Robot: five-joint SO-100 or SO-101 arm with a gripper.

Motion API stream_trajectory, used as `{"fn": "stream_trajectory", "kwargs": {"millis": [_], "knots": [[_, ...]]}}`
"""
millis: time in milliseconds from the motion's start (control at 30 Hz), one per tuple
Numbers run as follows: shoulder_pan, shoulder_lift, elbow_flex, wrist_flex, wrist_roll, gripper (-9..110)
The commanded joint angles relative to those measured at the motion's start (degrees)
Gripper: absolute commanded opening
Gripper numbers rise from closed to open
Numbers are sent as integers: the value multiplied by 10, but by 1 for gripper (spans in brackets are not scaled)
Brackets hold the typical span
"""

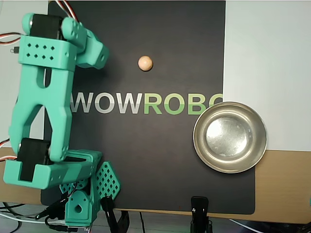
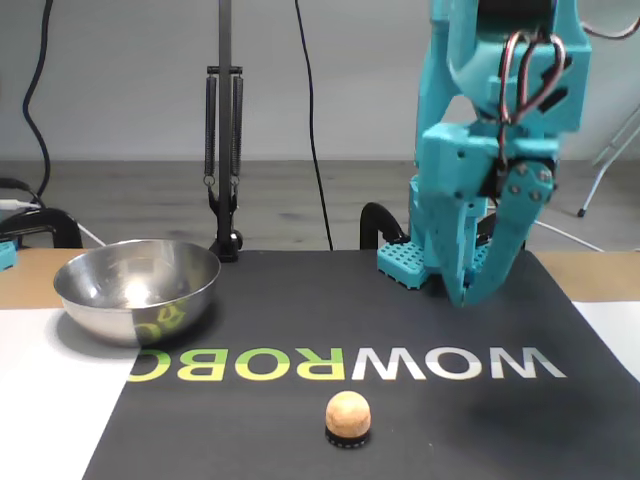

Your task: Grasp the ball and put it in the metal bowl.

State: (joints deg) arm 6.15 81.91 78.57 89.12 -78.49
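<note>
The ball (image 1: 145, 63) is a small tan sphere on the black mat above the logo, and in the fixed view the ball (image 2: 348, 413) rests on a small dark ring near the front. The metal bowl (image 1: 230, 137) stands at the mat's right edge in the overhead view and is empty; in the fixed view the bowl (image 2: 137, 288) is at the left. My gripper (image 2: 468, 296) hangs tip-down over the mat behind the logo, well back and right of the ball. Its fingers meet at the tip with nothing between them.
The teal arm (image 1: 43, 97) and its base (image 1: 77, 204) fill the left side of the overhead view. The black mat (image 1: 160, 155) carries a WOWROBO logo. A clamp (image 1: 199, 211) grips the mat's far edge, and a lamp stand (image 2: 224, 150) rises behind the bowl.
</note>
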Motion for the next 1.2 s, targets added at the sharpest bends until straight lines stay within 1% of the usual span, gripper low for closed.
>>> {"fn": "stream_trajectory", "kwargs": {"millis": [0,267,667,967,1167], "knots": [[12,-1,-19,4,-36,1],[41,-1,-20,-2,-87,1],[74,4,-21,-4,-87,1],[77,5,-21,-4,-89,1],[95,3,-21,-3,-164,1]]}}
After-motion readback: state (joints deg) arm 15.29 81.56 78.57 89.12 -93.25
